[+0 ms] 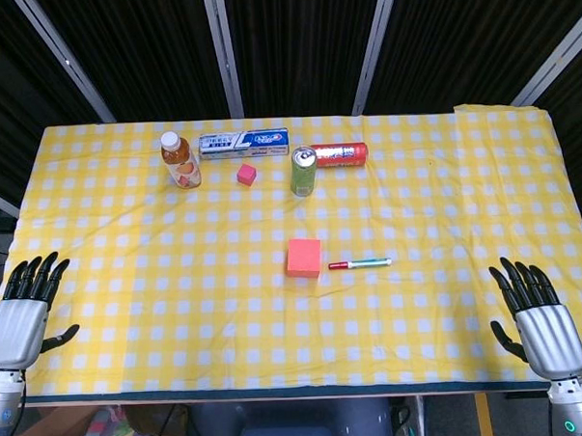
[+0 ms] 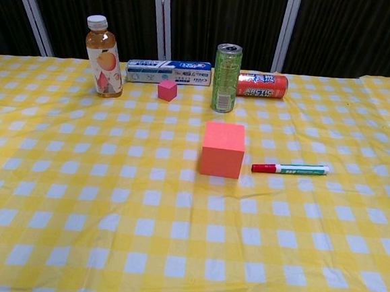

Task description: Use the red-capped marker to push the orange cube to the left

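Yellow-and-white checked cloth (image 1: 128, 244) is covering the tabletop, and the orange cube (image 1: 303, 257) is sitting near its middle, a little toward the front edge. Just beside the cube, on the side of the right edge, the red-capped marker (image 1: 360, 263) is lying flat with its long axis running across the tabletop, roughly parallel to the front edge; its red cap is pointing at the cube, with a small gap between them, and its white end is pointing toward the right edge. Along the back edge a juice bottle (image 1: 180, 160), a toothpaste box (image 1: 243, 143), a small pink cube (image 1: 247, 175), a green can (image 1: 302, 171) and a red can lying on its side (image 1: 338, 155) are standing in a loose row. The left hand (image 1: 25, 312) is hovering at the front left corner, fingers spread and holding nothing. The right hand (image 1: 542, 318) is hovering at the front right corner, likewise spread and empty, well apart from the marker.
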You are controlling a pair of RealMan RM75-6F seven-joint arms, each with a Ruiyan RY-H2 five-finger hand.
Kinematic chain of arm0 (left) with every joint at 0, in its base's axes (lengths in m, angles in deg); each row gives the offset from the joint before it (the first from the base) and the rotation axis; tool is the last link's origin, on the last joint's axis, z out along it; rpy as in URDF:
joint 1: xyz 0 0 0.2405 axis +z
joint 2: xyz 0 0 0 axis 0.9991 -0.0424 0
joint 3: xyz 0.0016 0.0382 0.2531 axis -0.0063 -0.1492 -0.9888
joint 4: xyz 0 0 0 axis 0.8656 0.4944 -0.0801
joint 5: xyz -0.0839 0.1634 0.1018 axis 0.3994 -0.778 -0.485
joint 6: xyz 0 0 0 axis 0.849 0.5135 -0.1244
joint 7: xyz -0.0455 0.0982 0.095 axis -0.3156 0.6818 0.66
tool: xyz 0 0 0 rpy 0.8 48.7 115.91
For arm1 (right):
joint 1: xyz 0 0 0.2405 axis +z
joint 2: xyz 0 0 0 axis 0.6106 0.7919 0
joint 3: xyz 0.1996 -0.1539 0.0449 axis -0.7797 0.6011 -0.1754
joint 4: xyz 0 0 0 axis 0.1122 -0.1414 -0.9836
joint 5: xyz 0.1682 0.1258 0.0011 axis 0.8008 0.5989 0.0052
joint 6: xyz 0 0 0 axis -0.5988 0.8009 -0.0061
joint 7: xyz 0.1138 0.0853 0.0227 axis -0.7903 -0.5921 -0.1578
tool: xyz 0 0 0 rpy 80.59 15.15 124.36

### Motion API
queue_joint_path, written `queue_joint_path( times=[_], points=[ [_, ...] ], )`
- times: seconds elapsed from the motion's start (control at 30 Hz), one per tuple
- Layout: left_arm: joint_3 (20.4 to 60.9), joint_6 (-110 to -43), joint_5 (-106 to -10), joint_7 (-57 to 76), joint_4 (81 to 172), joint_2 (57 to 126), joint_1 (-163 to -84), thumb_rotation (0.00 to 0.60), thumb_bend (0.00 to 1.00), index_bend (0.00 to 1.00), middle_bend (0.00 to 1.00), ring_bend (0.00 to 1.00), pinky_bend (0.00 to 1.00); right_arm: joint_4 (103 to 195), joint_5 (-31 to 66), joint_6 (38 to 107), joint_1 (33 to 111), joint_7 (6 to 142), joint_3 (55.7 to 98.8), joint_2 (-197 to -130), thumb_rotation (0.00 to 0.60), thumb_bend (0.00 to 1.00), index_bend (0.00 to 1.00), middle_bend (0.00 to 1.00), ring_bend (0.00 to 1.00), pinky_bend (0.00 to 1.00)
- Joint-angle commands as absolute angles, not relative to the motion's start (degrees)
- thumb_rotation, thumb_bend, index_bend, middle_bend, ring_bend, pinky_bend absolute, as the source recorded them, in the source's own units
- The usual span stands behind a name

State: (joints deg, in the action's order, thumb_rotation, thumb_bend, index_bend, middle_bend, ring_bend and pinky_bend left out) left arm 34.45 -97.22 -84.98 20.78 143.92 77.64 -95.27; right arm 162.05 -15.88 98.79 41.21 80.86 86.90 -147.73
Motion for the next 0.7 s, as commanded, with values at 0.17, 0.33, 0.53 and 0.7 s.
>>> queue_joint_path(
  times=[0.17,0.33,0.53,0.7],
  points=[
    [34.47,-96.85,-84.66,20.64,144.58,77.18,-95.38,0.600,0.00,0.00,0.00,0.00,0.00,162.28,-15.36,98.27,41.23,81.08,86.92,-147.59,0.600,0.39,0.00,0.00,0.00,0.09],
    [34.56,-96.73,-84.46,20.31,144.43,77.20,-95.44,0.600,0.00,0.00,0.00,0.00,0.00,162.73,-14.81,97.59,41.44,81.45,86.79,-147.49,0.600,0.39,0.00,0.00,0.00,0.09],
    [34.48,-96.42,-84.37,20.51,144.57,77.24,-95.55,0.600,0.00,0.00,0.00,0.00,0.00,163.15,-14.35,96.36,41.68,82.83,87.03,-147.48,0.600,0.39,0.00,0.00,0.00,0.09],
    [34.38,-97.04,-84.72,20.73,144.76,77.22,-95.30,0.600,0.00,0.00,0.00,0.00,0.00,163.90,-13.85,96.08,41.62,82.96,87.02,-147.33,0.600,0.39,0.00,0.00,0.00,0.09]
  ],
)
